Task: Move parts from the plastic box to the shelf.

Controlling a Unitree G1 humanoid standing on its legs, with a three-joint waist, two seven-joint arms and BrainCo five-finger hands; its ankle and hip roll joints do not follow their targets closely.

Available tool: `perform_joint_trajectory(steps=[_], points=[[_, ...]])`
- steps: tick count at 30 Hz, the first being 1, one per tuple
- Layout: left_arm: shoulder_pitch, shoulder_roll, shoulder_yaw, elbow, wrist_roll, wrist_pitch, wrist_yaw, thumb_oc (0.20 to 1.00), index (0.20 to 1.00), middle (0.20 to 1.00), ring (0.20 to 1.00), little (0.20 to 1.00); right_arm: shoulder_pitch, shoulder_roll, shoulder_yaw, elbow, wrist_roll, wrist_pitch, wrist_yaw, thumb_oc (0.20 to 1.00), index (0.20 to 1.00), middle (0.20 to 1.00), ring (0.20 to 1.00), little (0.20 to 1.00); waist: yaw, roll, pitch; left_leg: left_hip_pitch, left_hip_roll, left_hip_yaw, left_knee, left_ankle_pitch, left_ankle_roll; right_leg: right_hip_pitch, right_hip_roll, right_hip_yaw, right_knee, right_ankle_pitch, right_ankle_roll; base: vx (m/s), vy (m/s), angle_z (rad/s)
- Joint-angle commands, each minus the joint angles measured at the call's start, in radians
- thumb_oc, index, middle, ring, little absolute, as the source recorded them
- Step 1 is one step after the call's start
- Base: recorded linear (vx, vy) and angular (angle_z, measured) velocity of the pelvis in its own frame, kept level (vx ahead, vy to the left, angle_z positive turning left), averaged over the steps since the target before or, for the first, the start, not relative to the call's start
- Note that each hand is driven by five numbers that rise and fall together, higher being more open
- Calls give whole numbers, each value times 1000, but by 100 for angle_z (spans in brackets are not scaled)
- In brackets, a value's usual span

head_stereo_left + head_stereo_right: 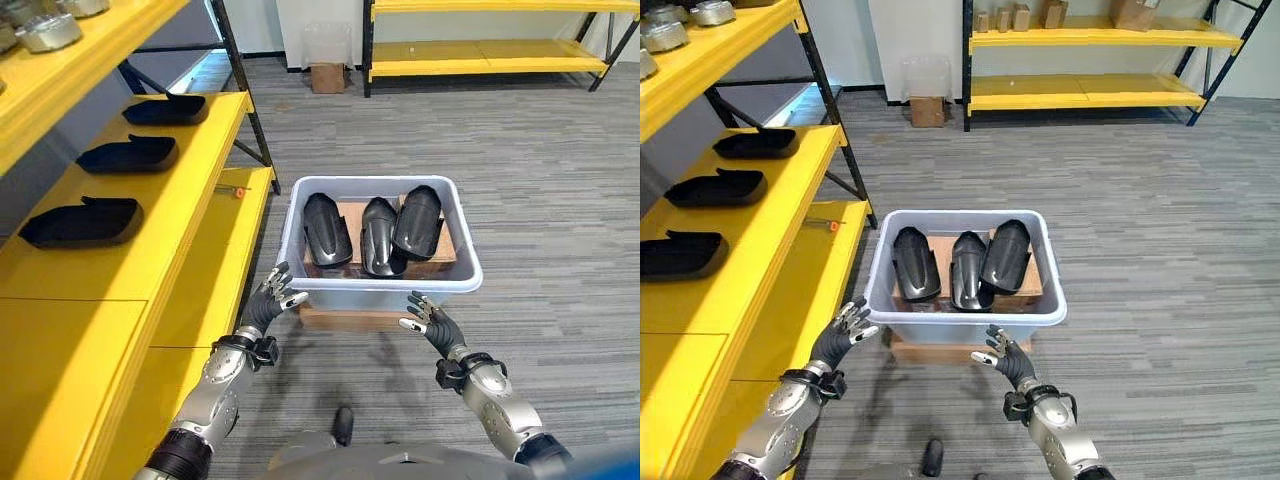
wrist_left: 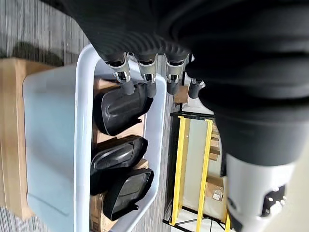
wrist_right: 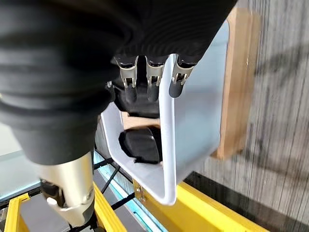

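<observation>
a: where are the parts now, seen from the plastic box?

b: three black parts lie inside the plastic box, side by side, on cardboard. each long axis runs from the near wall of the box to its far wall.

a: and the hands?

b: both are just before the near wall of the box. the left hand is at its left corner, the right hand more to the middle. both have relaxed, spread fingers and hold nothing.

a: which hand is nearer?

b: i think the left hand is nearer the leftmost part, and also nearer the shelf, which stands left of the box with three parts already on it.
</observation>
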Motion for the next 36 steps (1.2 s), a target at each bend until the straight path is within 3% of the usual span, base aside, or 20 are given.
perform_joint_trajectory(steps=[1,7,11,13,16,19,21,23,26,27,28,33,34,36], points=[[13,22,4,-64,14,-47,4,1000,1000,1000,1000,1000,8,16,15,-56,0,-33,18,1000,1000,1000,1000,1000,28,-60,-34,-22,66,-36,79,-87,-15,-42,-148,25,-94,223,121,65,57,-18],[13,14,9,-60,14,-43,8,1000,1000,1000,1000,1000,-11,21,27,-58,-16,-33,18,1000,1000,1000,1000,1000,36,-63,-40,-12,61,-36,84,-100,-9,-37,-165,18,-105,236,132,31,59,4],[14,27,15,-65,14,-41,9,1000,1000,1000,1000,1000,-32,23,39,-61,-25,-34,22,1000,1000,1000,1000,1000,48,-70,-27,-31,33,-49,136,-125,7,-58,-183,20,-50,249,145,-8,130,8],[20,32,15,-67,24,-36,7,1000,1000,1000,1000,1000,-31,33,42,-65,-27,-32,25,1000,1000,1000,1000,1000,46,-65,-9,-30,9,-71,151,-130,27,-105,-186,46,73,294,144,-12,188,19],[34,37,16,-72,39,-29,-2,1000,1000,1000,1000,1000,-13,41,45,-72,-25,-33,30,1000,1000,1000,1000,1000,39,-51,13,-6,-11,-86,155,-129,49,-189,-176,89,255,414,117,2,175,21],[32,41,14,-76,44,-29,-4,1000,1000,1000,1000,1000,-12,40,49,-80,-23,-35,33,1000,1000,1000,1000,1000,34,-36,33,5,-11,-102,154,-124,57,-242,-142,103,361,413,98,23,139,20],[43,40,18,-78,48,-22,-14,1000,1000,1000,1000,1000,-5,45,47,-81,-25,-32,34,1000,1000,1000,1000,1000,37,-28,31,36,-13,-108,138,-135,58,-261,-170,42,284,368,94,149,40,5],[45,38,18,-76,36,-26,-17,1000,1000,1000,1000,1000,-11,40,51,-86,-18,-32,36,1000,1000,1000,1000,1000,27,-40,32,51,-23,-117,124,-141,49,-267,-158,44,120,345,105,168,-91,-12],[43,30,35,-70,24,-32,-4,1000,1000,1000,1000,1000,-39,39,54,-86,-22,-30,29,1000,1000,1000,1000,1000,33,-44,46,90,-9,-121,101,-163,32,-279,-181,-14,-110,381,142,189,-142,9],[52,29,37,-61,23,-29,-9,1000,1000,1000,1000,1000,-37,34,57,-86,-20,-27,30,1000,1000,1000,1000,1000,26,-53,40,105,0,-133,98,-181,19,-245,-170,21,-142,374,138,230,-218,5],[51,24,35,-57,23,-33,-11,1000,1000,1000,1000,1000,-38,37,60,-84,-20,-27,32,1000,1000,1000,1000,1000,23,-64,30,112,10,-136,94,-187,14,-234,-159,43,-139,374,135,264,-247,31],[71,20,40,-65,14,-36,-11,1000,1000,1000,1000,1000,-20,15,51,-104,-17,-26,37,1000,1000,1000,1000,1000,21,-71,-6,133,69,-156,79,-198,-15,-196,-140,-6,-132,352,120,188,-191,55],[70,23,35,-66,9,-37,-5,1000,1000,1000,1000,1000,-17,4,46,-104,-13,-30,32,1000,1000,1000,1000,1000,14,-68,-17,130,106,-168,65,-187,-35,-184,-126,-35,-127,326,113,126,-153,1],[68,24,33,-62,9,-38,-2,1000,1000,1000,1000,1000,-16,1,45,-106,-11,-33,29,1000,1000,1000,1000,1000,12,-67,-18,130,117,-170,59,-182,-41,-184,-124,-43,-124,320,110,106,-132,-4]])
